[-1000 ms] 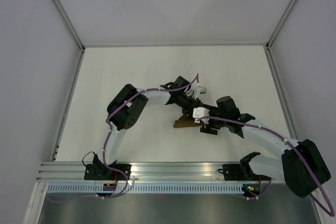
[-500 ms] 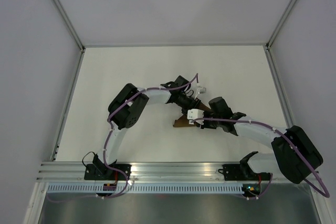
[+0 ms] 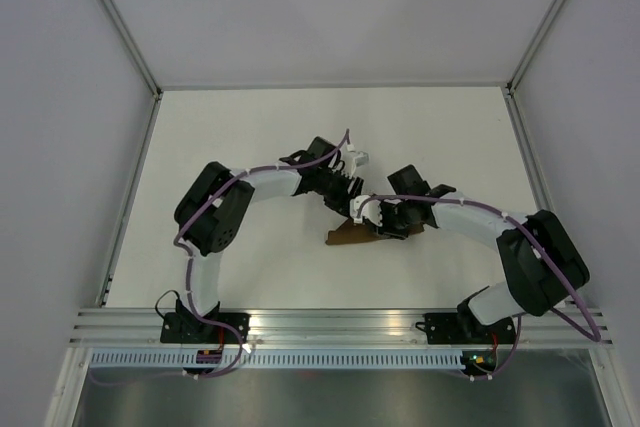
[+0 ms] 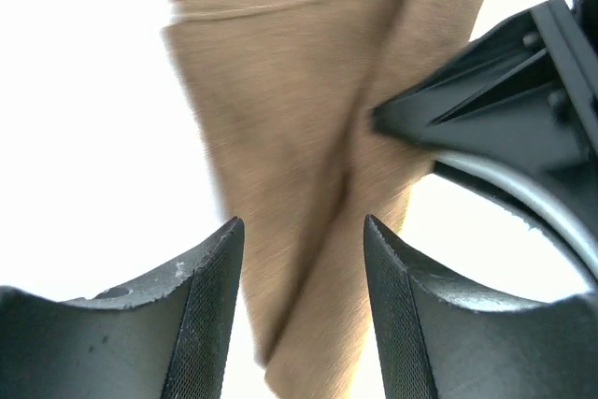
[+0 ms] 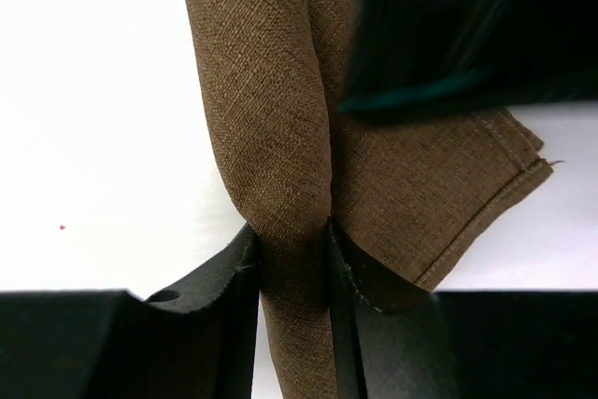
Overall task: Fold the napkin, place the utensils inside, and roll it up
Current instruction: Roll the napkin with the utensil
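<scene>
the napkin [image 3: 343, 236] lies near the middle of the white table [image 3: 250, 127], between the two arms. from above only a small brown wedge of it shows, because both wrists crowd over it and cover the rest. in the right wrist view the right gripper [image 5: 291, 240] is clamped on a rolled ridge of the cloth: the two fingers press in from either side, and the roll bulges above them and narrows where it is pinched. a flat layer with a stitched hem spreads out to the right of the roll, and its lower part is cut off behind the finger. whatever lies inside the roll is hidden. the upper right of that view is filled by a dark, blurred shape too close to make out clearly. in the left wrist view the left gripper [image 4: 301, 231] has its fingers apart, and the narrow end of the folded cloth runs down through the gap. the picture is soft and washed out there, so it cannot be told whether either pad touches the fabric. a black part of the other arm enters from the right and meets the cloth at its long crease.
</scene>
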Tool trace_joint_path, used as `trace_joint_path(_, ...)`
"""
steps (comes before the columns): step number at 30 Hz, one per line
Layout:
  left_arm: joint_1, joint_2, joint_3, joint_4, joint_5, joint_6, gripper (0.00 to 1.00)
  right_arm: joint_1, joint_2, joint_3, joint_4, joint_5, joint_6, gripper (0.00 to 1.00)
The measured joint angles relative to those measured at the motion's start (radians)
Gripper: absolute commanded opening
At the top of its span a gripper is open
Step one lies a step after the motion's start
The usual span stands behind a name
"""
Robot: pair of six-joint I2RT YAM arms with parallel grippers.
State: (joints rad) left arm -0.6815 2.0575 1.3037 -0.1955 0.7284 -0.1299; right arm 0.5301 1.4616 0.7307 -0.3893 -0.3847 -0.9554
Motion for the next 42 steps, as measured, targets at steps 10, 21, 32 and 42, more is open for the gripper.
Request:
trace_joint_path(10, 0.094, -0.333, -0.283, 0.182, -0.278, -0.033, 0.58, -0.074, 0.2, 0.222, -0.269, -0.12, -0.099, 0.2)
trace_joint_path(21, -0.161, -0.703, -0.712, 0.509, -0.794, -0.023, 0.59, -0.143, 0.443, 0.482, -0.561, -0.238, -0.188, 0.2)
trace_joint_path(32, -0.499, -0.577, -0.687, 0.617, -1.098, 0.222, 0.6, -0.182, 0.603, 0.652, -0.756, -0.311, -0.225, 0.21)
trace_joint_path(42, -0.596, -0.271, -0.494, 0.62, -1.137, 0.467, 0.62, -0.187, 0.637, 0.684, -0.798, -0.32, -0.222, 0.21)
